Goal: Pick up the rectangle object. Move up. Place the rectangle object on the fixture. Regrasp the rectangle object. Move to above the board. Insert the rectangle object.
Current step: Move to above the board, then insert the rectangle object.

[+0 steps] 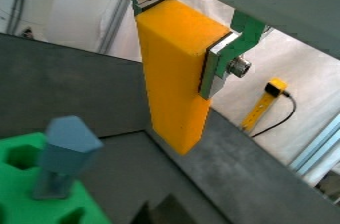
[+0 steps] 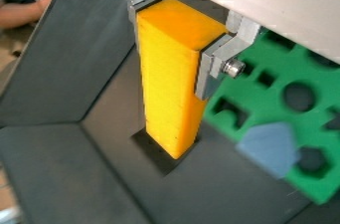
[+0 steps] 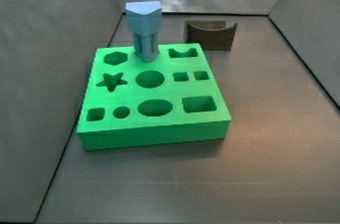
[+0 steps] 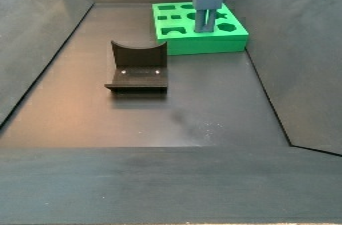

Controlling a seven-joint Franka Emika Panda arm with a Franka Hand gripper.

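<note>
In both wrist views my gripper point(image 1: 182, 34) point(image 2: 180, 31) is shut on the rectangle object point(image 1: 180, 84) point(image 2: 170, 84), a long orange-yellow block. It hangs tilted from the silver fingers point(image 1: 217, 61) point(image 2: 217, 61), which clamp its upper end, well above the dark floor. The green board point(image 3: 157, 131) point(image 4: 222, 41) with shaped holes lies on the floor; its edge also shows in the wrist views point(image 1: 19, 183) point(image 2: 295, 94), off to the side of the block. The fixture point(image 3: 210, 34) point(image 4: 136, 69) stands apart from the board. Neither the gripper nor the block shows in the side views.
A blue pentagon-topped peg point(image 3: 142, 29) point(image 4: 207, 5) point(image 1: 67, 148) point(image 2: 272, 148) stands upright in the board. Sloping dark walls point(image 4: 47, 39) enclose the floor. A yellow-tipped cable point(image 1: 271, 97) lies outside the bin.
</note>
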